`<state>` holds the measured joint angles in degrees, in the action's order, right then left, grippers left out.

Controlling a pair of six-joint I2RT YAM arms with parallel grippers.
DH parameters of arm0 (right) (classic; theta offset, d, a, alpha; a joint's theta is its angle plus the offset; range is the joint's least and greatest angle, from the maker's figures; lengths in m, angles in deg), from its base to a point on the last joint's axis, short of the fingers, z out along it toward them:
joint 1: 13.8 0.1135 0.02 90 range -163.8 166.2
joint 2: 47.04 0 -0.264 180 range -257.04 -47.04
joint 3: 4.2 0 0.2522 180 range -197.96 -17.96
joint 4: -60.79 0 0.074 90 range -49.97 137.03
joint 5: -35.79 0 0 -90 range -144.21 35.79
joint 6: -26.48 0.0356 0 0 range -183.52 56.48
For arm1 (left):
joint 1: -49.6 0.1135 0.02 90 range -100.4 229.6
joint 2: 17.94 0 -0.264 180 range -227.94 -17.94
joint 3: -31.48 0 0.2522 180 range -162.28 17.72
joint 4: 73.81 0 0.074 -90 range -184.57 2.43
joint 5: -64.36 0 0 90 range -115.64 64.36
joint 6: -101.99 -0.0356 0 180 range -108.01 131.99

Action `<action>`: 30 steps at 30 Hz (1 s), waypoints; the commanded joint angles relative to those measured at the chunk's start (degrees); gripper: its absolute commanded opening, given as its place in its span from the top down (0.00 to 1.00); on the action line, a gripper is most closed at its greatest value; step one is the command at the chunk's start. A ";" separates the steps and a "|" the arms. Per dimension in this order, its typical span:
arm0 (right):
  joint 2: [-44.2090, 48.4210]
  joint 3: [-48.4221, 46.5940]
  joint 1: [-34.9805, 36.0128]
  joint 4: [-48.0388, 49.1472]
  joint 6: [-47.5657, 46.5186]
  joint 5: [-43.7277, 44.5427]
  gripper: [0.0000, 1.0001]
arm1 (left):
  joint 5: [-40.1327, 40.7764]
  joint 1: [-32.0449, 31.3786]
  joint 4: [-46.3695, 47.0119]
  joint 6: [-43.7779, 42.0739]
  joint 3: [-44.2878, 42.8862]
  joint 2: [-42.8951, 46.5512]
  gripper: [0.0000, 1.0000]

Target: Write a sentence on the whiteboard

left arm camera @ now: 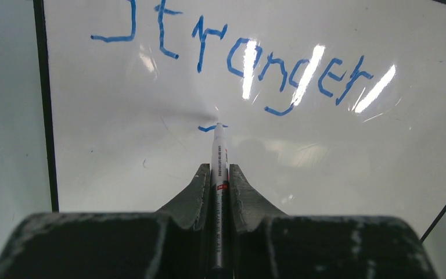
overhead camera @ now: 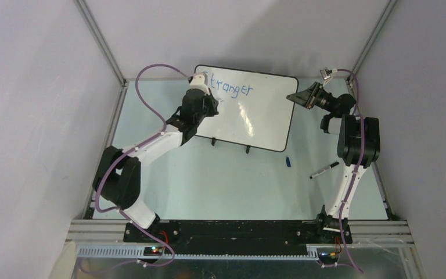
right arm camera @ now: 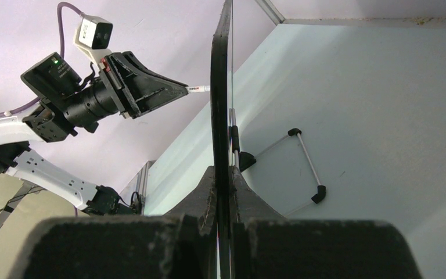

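Observation:
The whiteboard [overhead camera: 261, 125] stands tilted at the back of the table. On it in blue is the sentence [overhead camera: 232, 87], whose top word reads "Stranger" [left arm camera: 238, 55]. My left gripper [left arm camera: 219, 168] is shut on a white marker [left arm camera: 219, 148]. The marker's tip touches the board at a short blue stroke [left arm camera: 208, 127] under that word. In the top view the left gripper [overhead camera: 211, 104] sits over the board's left part. My right gripper [overhead camera: 295, 96] is shut on the board's right rim. In the right wrist view that rim [right arm camera: 222, 87] runs between the right gripper's [right arm camera: 223, 171] fingers.
A blue cap [overhead camera: 288, 161] and a black marker [overhead camera: 324, 170] lie on the table right of the board's front. Two black feet [overhead camera: 213, 141] [overhead camera: 247, 149] stick out under the board. A wire stand [right arm camera: 305, 163] props it behind. Enclosure walls close in both sides.

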<state>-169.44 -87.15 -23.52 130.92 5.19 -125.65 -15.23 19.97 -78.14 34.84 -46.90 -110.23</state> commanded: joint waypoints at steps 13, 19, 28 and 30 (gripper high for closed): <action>4.13 -0.25 -0.05 2.38 2.28 -0.37 1.00 | 0.64 -0.17 -0.60 -1.12 -3.67 -1.77 1.00; 4.20 -0.25 -0.05 2.32 2.28 -0.37 1.00 | 0.81 -0.17 -0.97 -0.98 -3.96 -2.04 1.00; 4.21 -0.25 -0.05 2.33 2.24 -0.37 1.00 | -0.15 -0.16 -1.37 -0.82 -3.05 -1.68 1.00; 4.20 -0.28 -0.12 2.32 2.22 -0.37 1.00 | -0.23 -0.17 -1.52 -0.81 -2.48 -1.31 1.00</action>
<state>-169.44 -87.15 -23.52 130.90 5.21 -125.65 -15.32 19.97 -79.41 34.84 -48.41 -112.09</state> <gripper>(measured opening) 0.069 0.151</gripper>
